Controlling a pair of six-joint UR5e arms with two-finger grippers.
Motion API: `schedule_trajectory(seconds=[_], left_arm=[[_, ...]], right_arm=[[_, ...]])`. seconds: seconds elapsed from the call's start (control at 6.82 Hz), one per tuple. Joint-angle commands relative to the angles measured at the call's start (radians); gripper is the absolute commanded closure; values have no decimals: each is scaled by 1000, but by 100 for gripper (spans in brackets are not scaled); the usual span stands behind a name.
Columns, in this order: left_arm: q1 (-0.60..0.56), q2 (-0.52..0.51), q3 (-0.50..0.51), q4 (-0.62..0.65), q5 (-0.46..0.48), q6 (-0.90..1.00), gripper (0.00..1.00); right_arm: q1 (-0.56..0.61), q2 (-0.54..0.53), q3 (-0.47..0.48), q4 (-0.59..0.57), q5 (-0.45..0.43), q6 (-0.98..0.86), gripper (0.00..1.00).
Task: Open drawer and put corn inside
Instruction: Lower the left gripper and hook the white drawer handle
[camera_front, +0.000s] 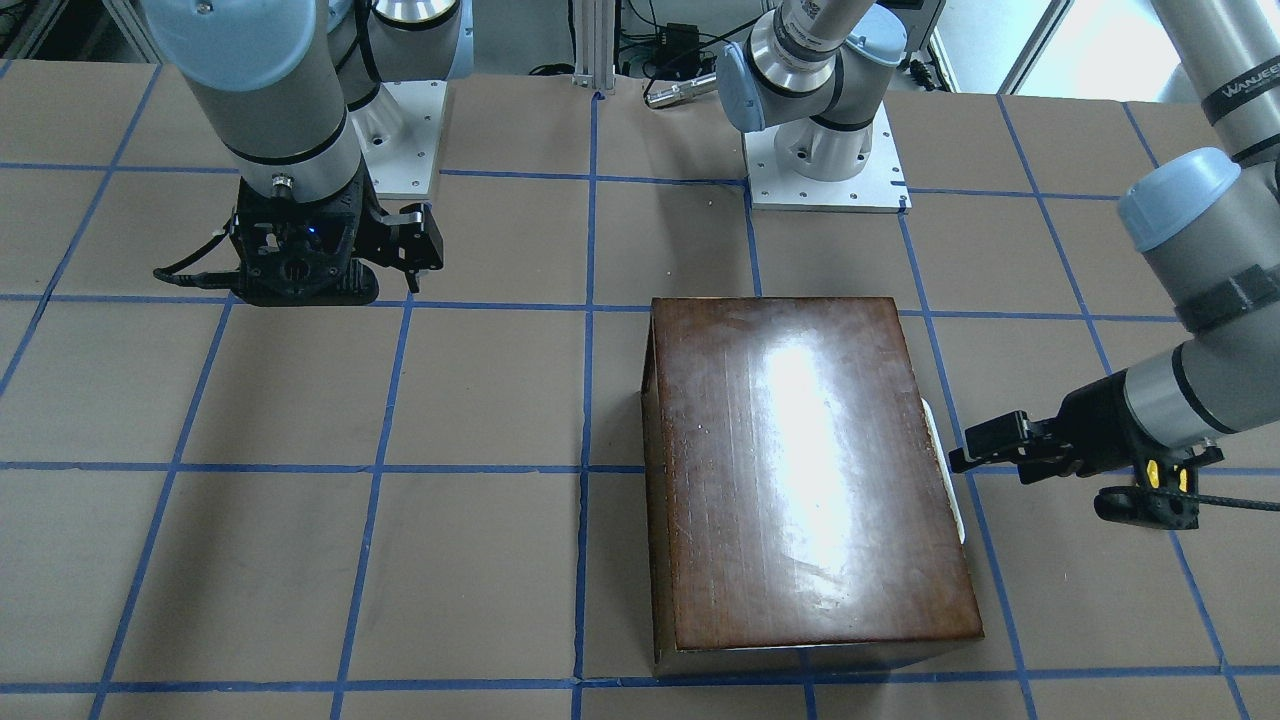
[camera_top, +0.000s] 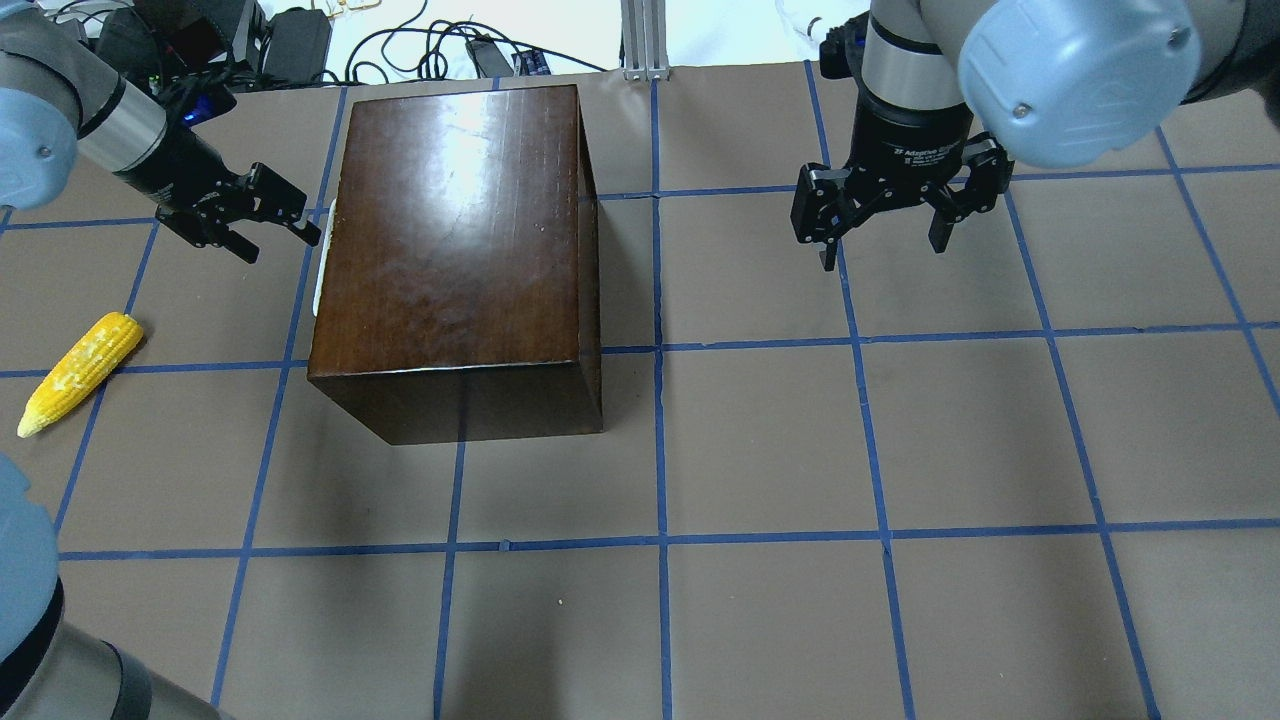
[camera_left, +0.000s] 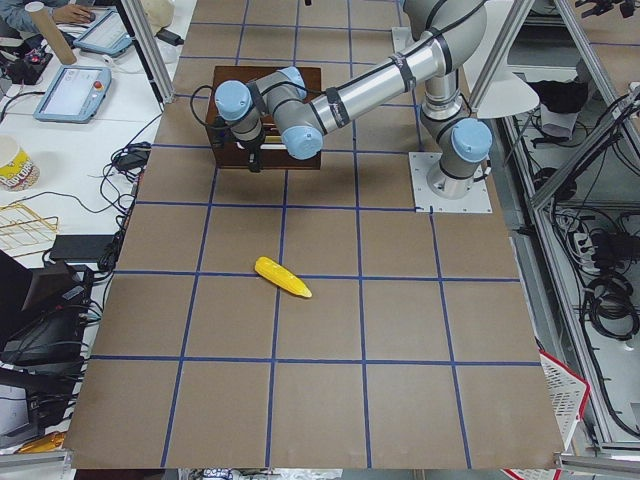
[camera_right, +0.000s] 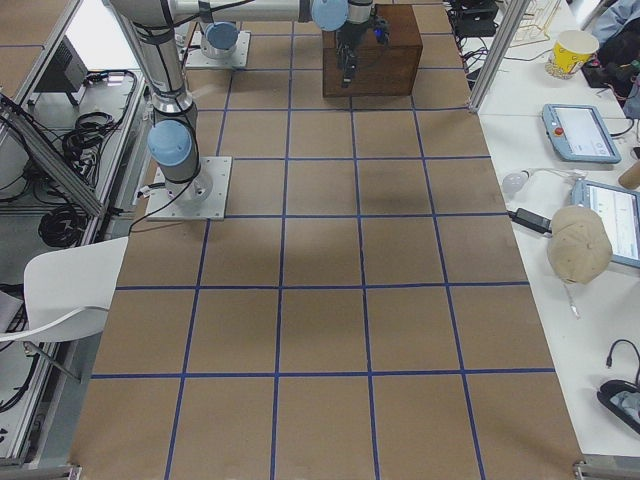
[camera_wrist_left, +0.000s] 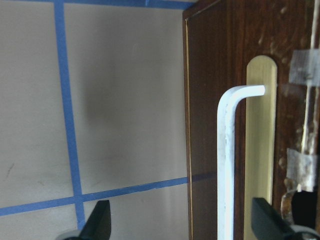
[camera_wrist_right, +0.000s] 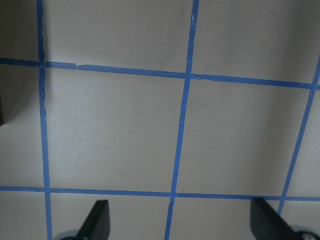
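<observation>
The glossy dark-brown box (camera_top: 455, 230) stands on the table with its drawer shut. The drawer's dark front panel (camera_wrist_left: 207, 125) carries a white bar handle (camera_wrist_left: 225, 165), which also shows in the overhead view (camera_top: 321, 258). My left gripper (camera_top: 272, 225) is open and empty, level with the handle and just short of it. In the left wrist view the handle lies between the two fingertips (camera_wrist_left: 97, 222). The yellow corn (camera_top: 80, 372) lies on the table left of the box, further left than my left gripper. My right gripper (camera_top: 880, 238) is open and empty, hovering right of the box.
The table is brown board (camera_top: 760, 450) with a grid of blue tape lines. The arm bases (camera_front: 825, 165) stand at the robot's edge. Cables and power supplies (camera_top: 300, 45) lie beyond the far edge. The right wrist view shows only bare board (camera_wrist_right: 115, 130).
</observation>
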Motion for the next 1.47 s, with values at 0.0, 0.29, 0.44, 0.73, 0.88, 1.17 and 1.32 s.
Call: schedule_trajectory(seconds=[0.0, 0.29, 0.44, 0.73, 0.88, 1.17, 1.32], left_arm=[[-4, -11, -13, 0, -4, 21, 0], [-6, -14, -45, 26, -4, 35, 0], [-6, -20, -46, 26, -6, 35, 0], [-6, -26, -59, 28, -7, 37, 0], [-6, -32, -60, 28, -6, 43, 0], [-6, -37, -59, 28, -4, 45, 0], [-6, -37, -59, 54, 1, 48, 0]], right_arm=[[0, 0, 0, 0, -1, 1, 0], [0, 0, 0, 0, -1, 1, 0], [0, 0, 0, 0, 0, 1, 0], [0, 0, 0, 0, 0, 1, 0], [0, 0, 0, 0, 0, -1, 0], [0, 0, 0, 0, -1, 1, 0], [0, 0, 0, 0, 0, 1, 0]])
